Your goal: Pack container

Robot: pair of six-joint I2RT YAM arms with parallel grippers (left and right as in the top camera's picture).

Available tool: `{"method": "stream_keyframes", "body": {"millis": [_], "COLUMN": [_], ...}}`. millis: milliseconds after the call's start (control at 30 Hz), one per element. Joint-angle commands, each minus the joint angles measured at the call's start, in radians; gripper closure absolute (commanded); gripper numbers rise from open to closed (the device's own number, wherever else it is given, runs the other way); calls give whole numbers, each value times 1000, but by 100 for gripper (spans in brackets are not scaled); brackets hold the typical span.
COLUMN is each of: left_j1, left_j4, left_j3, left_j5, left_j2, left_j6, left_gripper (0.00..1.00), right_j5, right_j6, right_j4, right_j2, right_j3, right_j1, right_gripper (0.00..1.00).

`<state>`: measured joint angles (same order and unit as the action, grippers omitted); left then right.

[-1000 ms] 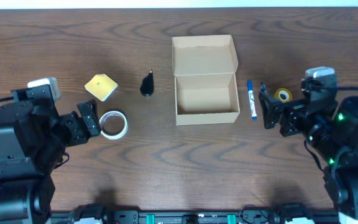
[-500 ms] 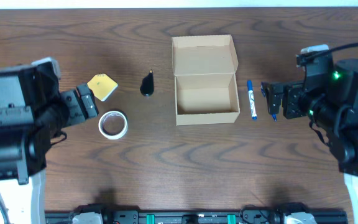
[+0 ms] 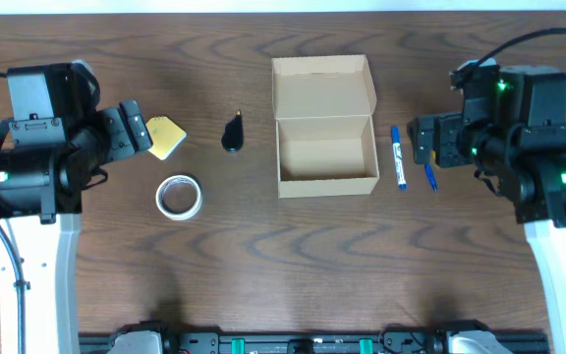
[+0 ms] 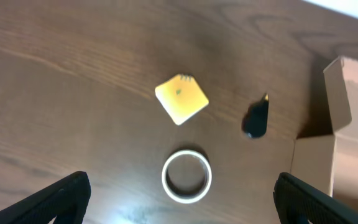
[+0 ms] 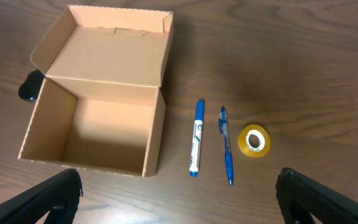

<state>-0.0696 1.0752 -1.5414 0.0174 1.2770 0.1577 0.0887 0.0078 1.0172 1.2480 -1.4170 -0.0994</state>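
Here, packing has not begun. On the table [image 3: 263, 256], the container [image 3: 327, 157] sits at centre, flap lid thrown back, interior bare. The left gripper [image 3: 134, 135] and right gripper [image 3: 423, 144] hover spread wide, empty. To its left lie a white tape ring [image 3: 179, 196], yellow pad [image 3: 164, 137] and black piece [image 3: 233, 133]. To its right lie a marker [image 3: 398, 157], pen [image 5: 226, 152] and yellow tape roll [image 5: 254, 139]. All six are left to load.

Overhead view looks straight down from well above, taking in the whole tabletop [image 3: 263, 275]. Left wrist view looks down over the left half. Right wrist view looks down at a slant, nearer, over the right half. All three share the container [image 3: 324, 123], cut off at the left wrist view's right edge
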Motion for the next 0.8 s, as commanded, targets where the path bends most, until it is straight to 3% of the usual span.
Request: {"method": "stream_keyframes", "body": {"millis": [0,267,433,767], "left_j1": [-3,-3,-3,-3], "left_j4": [-26,-26,-24,53], "left_j3": [-22,-32,-33,-33], "left_j5": [-21,-39,-69,-62], "left_j2": [2,6,11,10], "left_j6": [7,11,139,153], "left_gripper": [5,5,5,5], "right_j5": [-29,-82,-82,-17], "right_j6": [13,-6,54,40], "right_j4": [-10,-114,-191,-190], "right_j2": [7,88,133,104], "right_j3": [-55,-69,-69,-69], "right_j1": [-6,-4,3,19], "right_gripper": [1,1,1,1]}}
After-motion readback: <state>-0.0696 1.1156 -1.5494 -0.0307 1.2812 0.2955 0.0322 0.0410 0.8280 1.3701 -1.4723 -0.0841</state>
